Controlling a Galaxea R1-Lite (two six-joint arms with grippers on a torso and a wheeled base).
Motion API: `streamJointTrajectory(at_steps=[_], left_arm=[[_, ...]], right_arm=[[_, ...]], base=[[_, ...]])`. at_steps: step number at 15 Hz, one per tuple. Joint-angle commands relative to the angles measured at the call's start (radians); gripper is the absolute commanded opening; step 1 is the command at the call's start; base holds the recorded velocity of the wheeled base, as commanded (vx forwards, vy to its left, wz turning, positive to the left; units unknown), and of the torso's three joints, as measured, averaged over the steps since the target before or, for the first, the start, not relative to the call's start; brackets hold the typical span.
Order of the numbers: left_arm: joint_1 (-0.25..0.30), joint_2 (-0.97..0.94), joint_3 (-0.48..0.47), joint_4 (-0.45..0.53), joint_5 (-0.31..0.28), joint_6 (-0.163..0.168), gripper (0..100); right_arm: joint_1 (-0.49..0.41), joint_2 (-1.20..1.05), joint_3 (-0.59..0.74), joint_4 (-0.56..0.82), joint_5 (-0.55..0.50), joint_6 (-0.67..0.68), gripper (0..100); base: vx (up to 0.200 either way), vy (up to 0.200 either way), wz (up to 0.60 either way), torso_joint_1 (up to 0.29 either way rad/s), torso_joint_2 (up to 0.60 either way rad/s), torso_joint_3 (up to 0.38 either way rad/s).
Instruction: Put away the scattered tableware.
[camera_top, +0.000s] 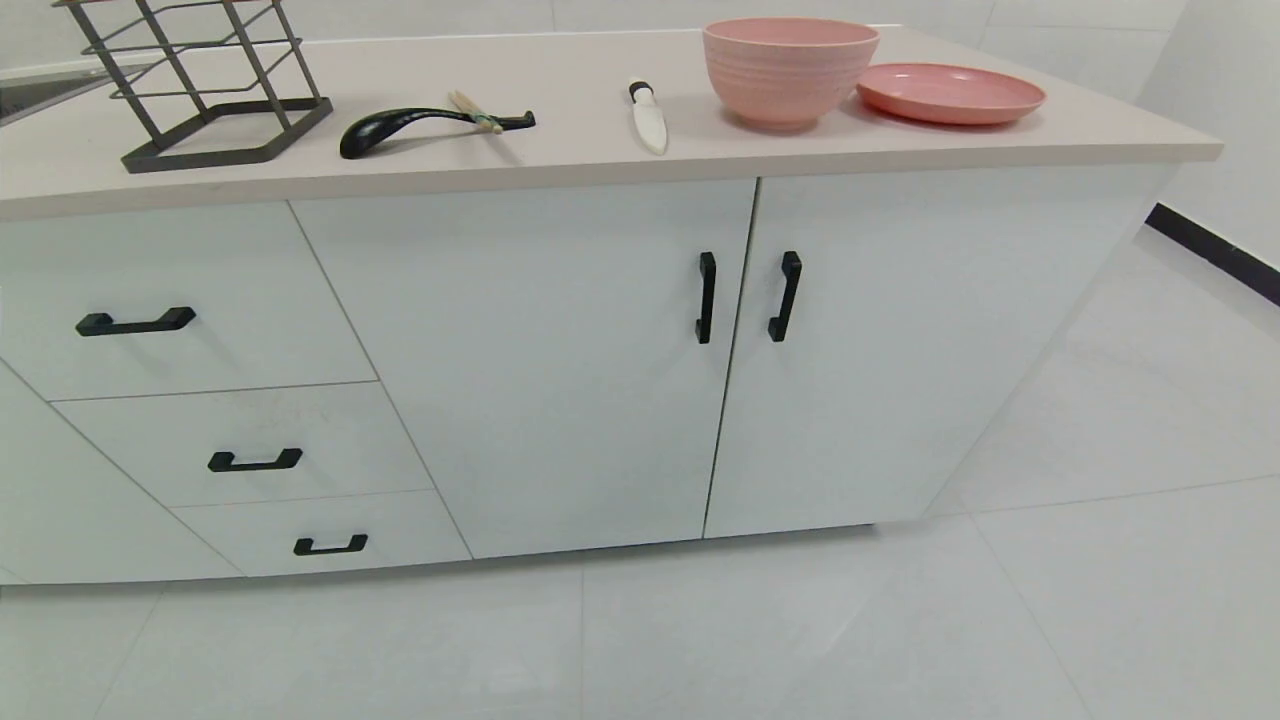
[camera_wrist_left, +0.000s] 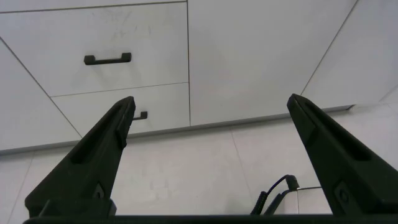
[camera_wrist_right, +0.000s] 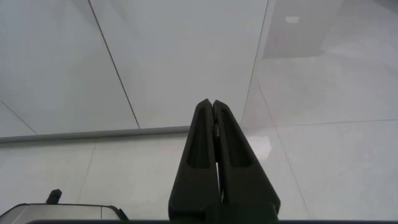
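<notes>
Tableware is lying scattered along the beige surface (camera_top: 570, 150) in the head view. A pink bowl (camera_top: 790, 70) is standing upright toward one o'clock. A pink plate (camera_top: 950, 93) is resting flat just beside it, at the bowl's three o'clock; whether the two are touching I cannot tell. A white knife (camera_top: 650, 120) with a dark far end is lying at the bowl's nine o'clock, apart from it, running from twelve to six o'clock. Further toward nine o'clock a black ladle (camera_top: 400, 127) is lying on its side, and a pair of chopsticks (camera_top: 475, 112) is lying across its handle. A black wire rack (camera_top: 200, 85) is standing at eleven o'clock, near the ladle's scoop. Below the surface, two white cabinet doors (camera_top: 540, 360) with black handles (camera_top: 706, 297) are sitting closed, with three closed drawers (camera_top: 200, 300) at their nine o'clock.

In the left wrist view, the left tool (camera_wrist_left: 211, 102) is hanging above the floor (camera_wrist_left: 205, 162), facing the lower drawers, its fingers spread wide and holding nothing. In the right wrist view, the right tool (camera_wrist_right: 213, 106) is pointing at the foot of the cabinet, its fingers pressed together with nothing between them.
</notes>
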Motion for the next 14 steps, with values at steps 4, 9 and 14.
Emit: streamJointTrajectory(at_steps=[4, 9, 14], left_arm=[[0.000, 0.001, 0.000, 0.000, 0.000, 0.000, 100], [0.000, 0.001, 0.000, 0.000, 0.000, 0.000, 100], [0.000, 0.001, 0.000, 0.000, 0.000, 0.000, 100]], right_arm=[[0.000, 0.001, 0.002, -0.034, 0.004, -0.006, 0], [0.000, 0.001, 0.002, -0.396, 0.099, -0.029, 0], [-0.005, 0.005, -0.044, -0.360, 0.243, -0.095, 0]], base=[[0.000, 0.000, 0.00, 0.000, 0.00, 0.000], [0.000, 0.000, 0.00, 0.000, 0.00, 0.000], [0.000, 0.000, 0.00, 0.000, 0.00, 0.000]])
